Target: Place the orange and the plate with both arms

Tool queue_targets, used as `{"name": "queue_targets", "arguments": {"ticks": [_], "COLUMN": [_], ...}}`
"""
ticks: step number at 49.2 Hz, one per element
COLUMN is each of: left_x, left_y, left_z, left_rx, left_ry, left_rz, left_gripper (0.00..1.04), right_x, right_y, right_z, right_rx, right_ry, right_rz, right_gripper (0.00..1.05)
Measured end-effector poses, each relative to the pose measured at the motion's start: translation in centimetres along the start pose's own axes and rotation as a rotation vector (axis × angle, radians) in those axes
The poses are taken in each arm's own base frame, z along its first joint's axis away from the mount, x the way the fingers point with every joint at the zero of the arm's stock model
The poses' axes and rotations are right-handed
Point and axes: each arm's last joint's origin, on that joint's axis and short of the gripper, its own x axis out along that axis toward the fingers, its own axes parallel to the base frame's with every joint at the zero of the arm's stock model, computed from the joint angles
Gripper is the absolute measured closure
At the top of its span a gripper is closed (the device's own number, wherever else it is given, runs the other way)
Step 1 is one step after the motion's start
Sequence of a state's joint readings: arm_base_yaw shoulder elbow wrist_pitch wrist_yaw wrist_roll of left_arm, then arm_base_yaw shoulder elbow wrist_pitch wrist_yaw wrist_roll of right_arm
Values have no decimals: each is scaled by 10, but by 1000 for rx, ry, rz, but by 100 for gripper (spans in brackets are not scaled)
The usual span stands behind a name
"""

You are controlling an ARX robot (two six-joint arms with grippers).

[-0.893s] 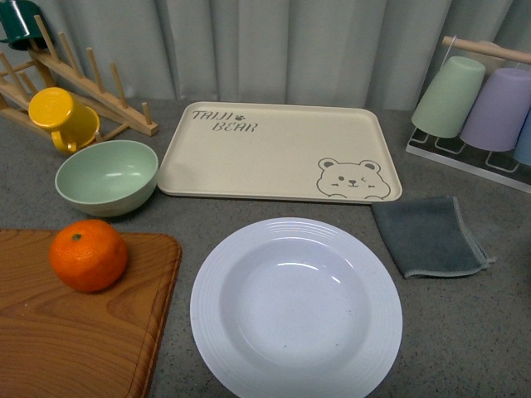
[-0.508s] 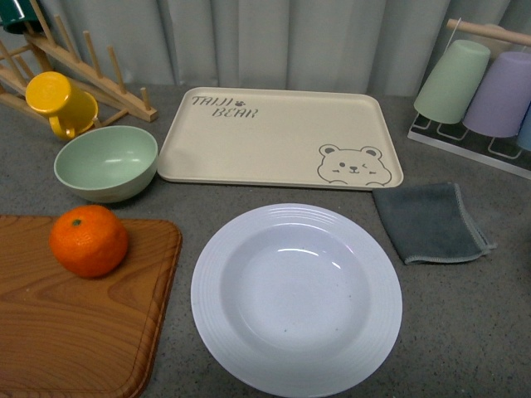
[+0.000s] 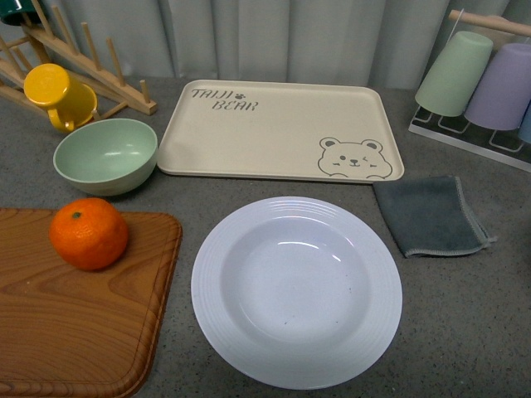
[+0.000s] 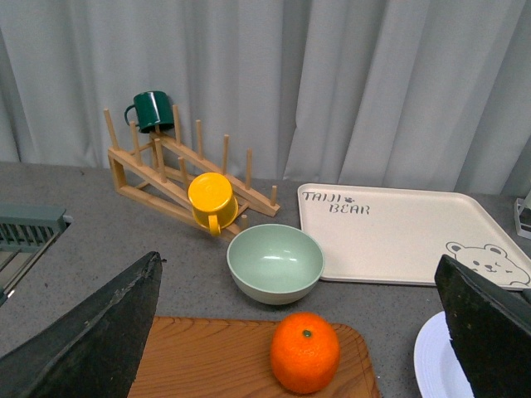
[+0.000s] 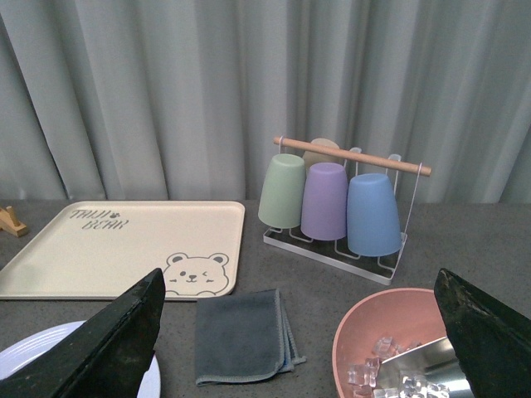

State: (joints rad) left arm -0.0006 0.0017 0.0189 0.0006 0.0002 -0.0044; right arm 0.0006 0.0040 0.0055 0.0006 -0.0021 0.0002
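The orange (image 3: 89, 233) sits on a wooden cutting board (image 3: 75, 332) at the front left. It also shows in the left wrist view (image 4: 305, 351), between the wide-open fingers of my left gripper (image 4: 303, 348), which hangs above and short of it. The white ridged plate (image 3: 296, 289) lies on the grey table in the front middle; its edge shows in the left wrist view (image 4: 436, 365) and the right wrist view (image 5: 50, 344). My right gripper (image 5: 303, 348) is open and empty above the grey cloth. Neither arm shows in the front view.
A cream bear tray (image 3: 278, 131) lies behind the plate. A pale green bowl (image 3: 105, 155), a yellow mug (image 3: 58, 96) and a wooden rack (image 3: 75, 62) stand at the back left. A grey cloth (image 3: 430, 215) and a cup rack (image 3: 485, 83) are right. A pink bowl of ice (image 5: 398, 344) shows in the right wrist view.
Everything on the table has shifted up the front view a little, so the camera has tilted or moved. Nothing on the table has moved relative to the rest.
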Motion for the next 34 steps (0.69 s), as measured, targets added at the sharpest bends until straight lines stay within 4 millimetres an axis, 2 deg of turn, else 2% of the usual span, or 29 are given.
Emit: {"name": "queue_targets", "arguments": {"ticks": [34], "left_x": [0], "left_y": [0], "left_z": [0], "left_rx": [0], "left_ry": [0], "left_rz": [0], "left_gripper": [6], "right_x": [0], "right_y": [0], "right_z": [0], "right_rx": [0], "right_ry": [0], "right_rz": [0], "right_gripper": [9]}}
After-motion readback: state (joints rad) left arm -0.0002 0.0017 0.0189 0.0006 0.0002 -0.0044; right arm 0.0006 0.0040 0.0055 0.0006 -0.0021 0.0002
